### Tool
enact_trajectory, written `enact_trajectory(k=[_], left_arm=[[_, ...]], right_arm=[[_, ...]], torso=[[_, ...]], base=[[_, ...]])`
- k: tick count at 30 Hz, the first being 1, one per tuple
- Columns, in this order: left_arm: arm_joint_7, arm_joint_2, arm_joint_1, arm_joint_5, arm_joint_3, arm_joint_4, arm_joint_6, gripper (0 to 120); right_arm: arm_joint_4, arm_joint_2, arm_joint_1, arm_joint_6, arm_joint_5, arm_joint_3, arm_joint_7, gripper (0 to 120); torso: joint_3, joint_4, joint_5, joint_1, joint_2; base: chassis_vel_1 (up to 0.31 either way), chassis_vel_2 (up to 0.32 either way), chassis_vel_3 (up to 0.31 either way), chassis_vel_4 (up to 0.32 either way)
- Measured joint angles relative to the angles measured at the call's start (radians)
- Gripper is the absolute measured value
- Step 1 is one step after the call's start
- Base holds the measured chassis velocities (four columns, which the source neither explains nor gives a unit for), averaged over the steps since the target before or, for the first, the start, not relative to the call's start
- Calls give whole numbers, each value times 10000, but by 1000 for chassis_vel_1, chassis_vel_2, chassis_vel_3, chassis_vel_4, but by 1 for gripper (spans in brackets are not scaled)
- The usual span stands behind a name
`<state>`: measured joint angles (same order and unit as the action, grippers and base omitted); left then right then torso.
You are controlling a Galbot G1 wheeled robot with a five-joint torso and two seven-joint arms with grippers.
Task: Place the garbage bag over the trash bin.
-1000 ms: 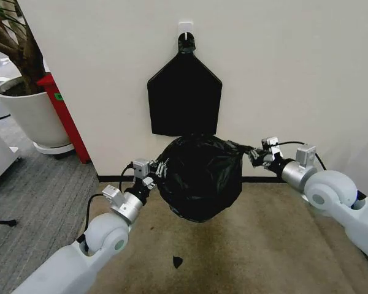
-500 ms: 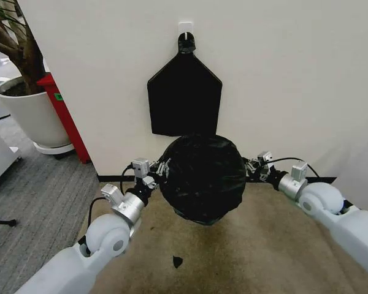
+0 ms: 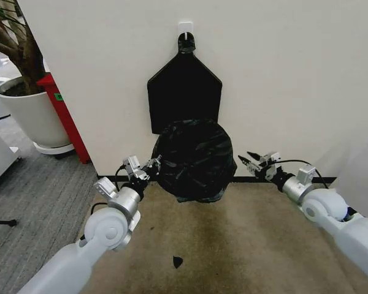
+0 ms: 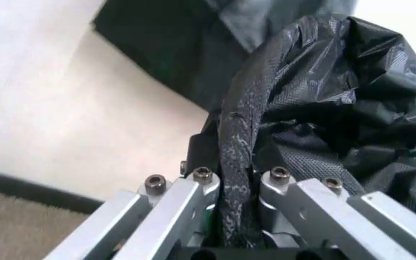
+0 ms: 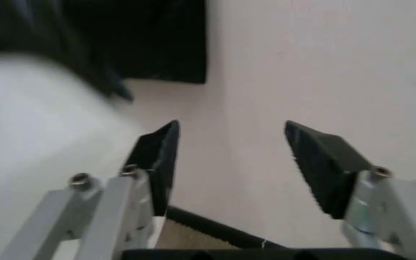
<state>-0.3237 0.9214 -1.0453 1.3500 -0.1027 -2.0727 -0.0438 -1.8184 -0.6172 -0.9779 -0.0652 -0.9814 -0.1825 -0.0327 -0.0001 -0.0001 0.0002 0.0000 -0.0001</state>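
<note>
My left gripper (image 3: 148, 168) is clenched on a twisted fold of the garbage bag (image 3: 195, 158); in the left wrist view that gathered black film (image 4: 238, 162) runs straight down between my fingers (image 4: 186, 197), which press it from both sides. My right gripper (image 3: 255, 163) stands released at about three o'clock of the bag, just beside it but apart from it, and in the right wrist view the two black pads (image 5: 157, 157) are spread wide with nothing but wall between them.

Outward from there, the bag sits draped as a crinkled, rounded dome at the middle of the head view, close against the wall. Under it, the right wrist view shows a blurred white curved surface that I take to be the trash bin (image 5: 41, 141), with black film hanging over its top. I judge the covering not yet done: the bag only lies loose over the bin's top on the right side, which I have let go. What seems left is that side and the left edge I hold, which both need settling over the rim, though I cannot see the rim itself.

At twelve o'clock a flat black bundle (image 3: 184, 92) hangs from a wall hook (image 3: 185, 28).
</note>
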Motion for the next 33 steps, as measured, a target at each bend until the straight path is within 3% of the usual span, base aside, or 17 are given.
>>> enact_trajectory(k=[3, 8, 9, 12, 15, 21, 26, 33], left_arm=[[-173, 29, 24, 322, -51, 67, 29, 4], [-676, 37, 258, 1482, -189, 255, 153, 4], [-676, 37, 258, 1482, -189, 255, 153, 4], [-964, 44, 449, 2151, -196, 357, 260, 4], [-1226, 70, 610, 2582, -145, 448, 325, 4], [-1567, 136, 787, 2890, 38, 520, 422, 4], [-1685, 130, 820, 2955, 83, 473, 452, 4], [-1685, 58, 737, 2838, 76, 302, 462, 4]], right_arm=[[-492, -43, -361, -192, -380, -441, 585, 61], [-2531, -602, -2730, -1304, -2882, -3211, 1778, 83], [-2531, -602, -2730, -1304, -2882, -3211, 1778, 83], [-3927, -1205, -4157, -1793, -4539, -4444, 2364, 95], [-5306, -1787, -5008, -2121, -5515, -5017, 2994, 100], [-6824, -2742, -5468, -2295, -5596, -4441, 4058, 100], [-6941, -3059, -5272, -2311, -4862, -3509, 4638, 100], [-6902, -3152, -4868, -2475, -4918, -3048, 5306, 100]], torso=[[1, 2, 0, 0, 0], [0, -1, -2, 0, 0], [0, -1, -2, 0, 0], [-1, -4, -2, 0, 0], [-1, -2, -6, 0, 0], [0, -1, -3, 0, 1], [0, 2, -2, 0, 0], [1, 2, -2, 0, 0]], base=[[0, 0, 0, 0], [0, 0, 0, 0], [0, 0, 0, 0], [0, 0, 0, 0], [0, 0, 0, 0], [0, 0, 0, 0], [0, 0, 0, 0], [0, 0, 0, 0]])
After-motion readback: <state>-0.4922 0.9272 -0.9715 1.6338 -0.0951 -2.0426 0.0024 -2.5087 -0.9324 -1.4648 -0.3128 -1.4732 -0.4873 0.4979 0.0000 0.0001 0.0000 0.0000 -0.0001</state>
